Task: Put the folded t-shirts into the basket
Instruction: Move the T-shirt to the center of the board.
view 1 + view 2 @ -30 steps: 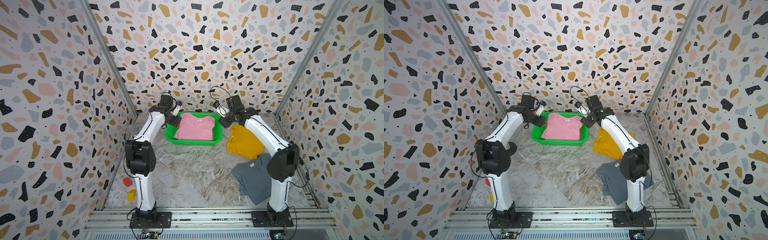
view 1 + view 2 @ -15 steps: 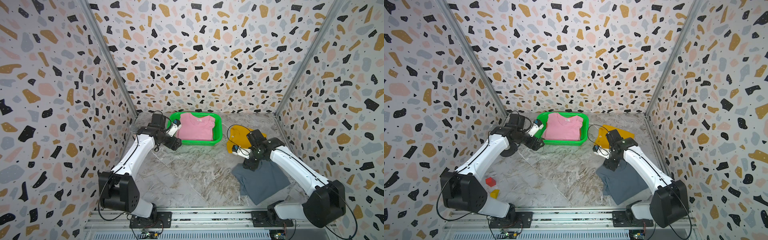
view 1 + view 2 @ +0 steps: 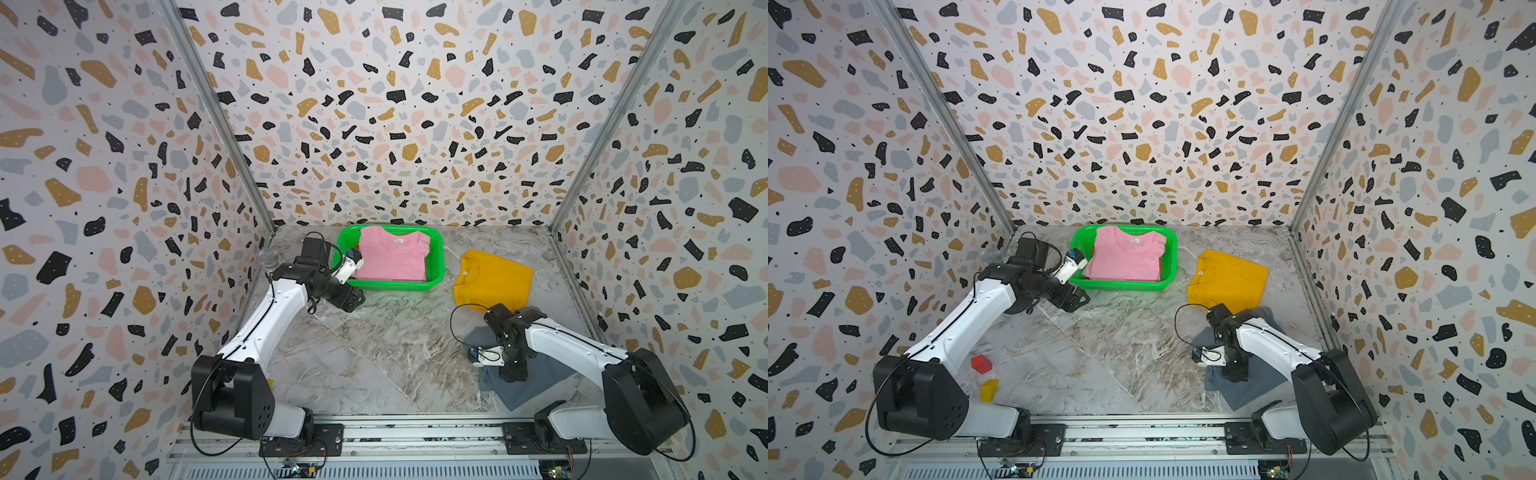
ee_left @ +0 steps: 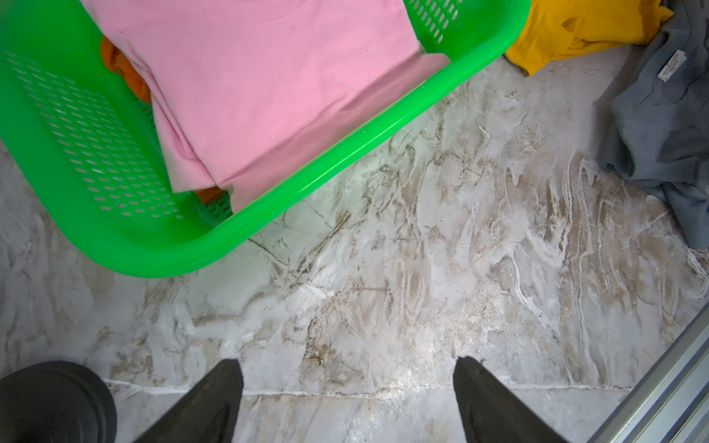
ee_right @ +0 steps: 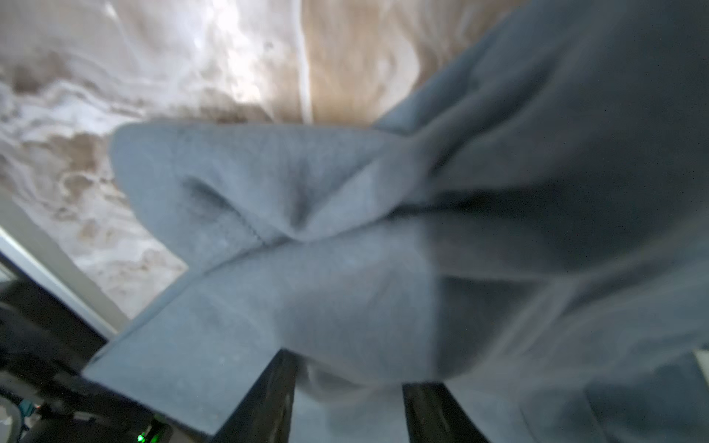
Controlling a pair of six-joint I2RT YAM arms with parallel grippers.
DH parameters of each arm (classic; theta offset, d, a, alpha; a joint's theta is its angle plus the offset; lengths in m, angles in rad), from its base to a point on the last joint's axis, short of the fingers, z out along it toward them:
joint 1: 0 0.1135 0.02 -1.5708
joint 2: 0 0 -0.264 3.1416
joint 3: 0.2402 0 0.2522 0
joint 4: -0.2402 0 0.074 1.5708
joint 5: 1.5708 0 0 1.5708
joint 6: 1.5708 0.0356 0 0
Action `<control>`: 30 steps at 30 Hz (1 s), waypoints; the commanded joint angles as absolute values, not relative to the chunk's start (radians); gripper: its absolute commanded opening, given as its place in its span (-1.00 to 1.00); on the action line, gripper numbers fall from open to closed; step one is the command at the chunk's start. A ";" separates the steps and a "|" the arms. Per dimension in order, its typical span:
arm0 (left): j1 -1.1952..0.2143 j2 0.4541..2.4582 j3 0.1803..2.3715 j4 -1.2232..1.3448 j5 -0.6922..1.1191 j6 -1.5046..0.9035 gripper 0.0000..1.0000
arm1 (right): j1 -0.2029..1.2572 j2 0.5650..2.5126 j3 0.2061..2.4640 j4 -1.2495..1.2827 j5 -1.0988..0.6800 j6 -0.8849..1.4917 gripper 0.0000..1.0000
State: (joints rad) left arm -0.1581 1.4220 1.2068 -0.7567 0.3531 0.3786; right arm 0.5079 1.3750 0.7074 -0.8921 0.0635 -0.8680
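Over by the table's (image 3: 374,353) front right corner, the slate grey t-shirt (image 3: 536,388) is what's being picked up. The right gripper (image 5: 353,377) is planted on it, with a bunched fold of cloth sitting between its fingers (image 5: 268,399). Whether that fold is properly pinched can't be told, tbh.

The left gripper (image 4: 347,362) is spread wide and empty over bare marble, just beside the green basket's (image 3: 390,286) near left corner. The basket is parked at the far edge, with the pink t-shirt (image 3: 390,257) laid over the orange t-shirt (image 4: 122,65) inside. The mustard yellow t-shirt (image 3: 492,278) is left on the table between the basket and the grey one.

For a clean grab, all the layers should probably be caught, not just the top one, or the fold will likely be shaken out. A straight lift is advised, high enough that the mustard tee isn't dragged and the rim is cleared.
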 commanded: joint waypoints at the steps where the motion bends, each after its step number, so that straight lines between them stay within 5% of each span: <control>1: -0.154 1.416 1.195 -0.739 0.322 0.390 0.78 | 0.597 1.429 0.713 -0.855 -0.006 -0.837 -0.04; 10: -0.111 1.360 1.178 -0.719 0.201 0.397 0.82 | 0.860 1.694 0.971 -0.800 -0.145 -0.656 -0.11; 20: 0.069 1.303 1.183 -0.731 0.186 0.328 0.88 | 0.990 2.002 1.503 -0.773 -0.297 -0.441 -0.03; 24: 0.080 1.260 1.164 -0.742 0.212 0.337 1.00 | 0.988 1.972 1.589 -0.813 -0.293 -0.448 0.09; 30: 0.074 1.241 1.129 -0.810 0.438 0.363 0.90 | 0.888 1.766 1.477 -0.842 -0.351 -0.466 0.27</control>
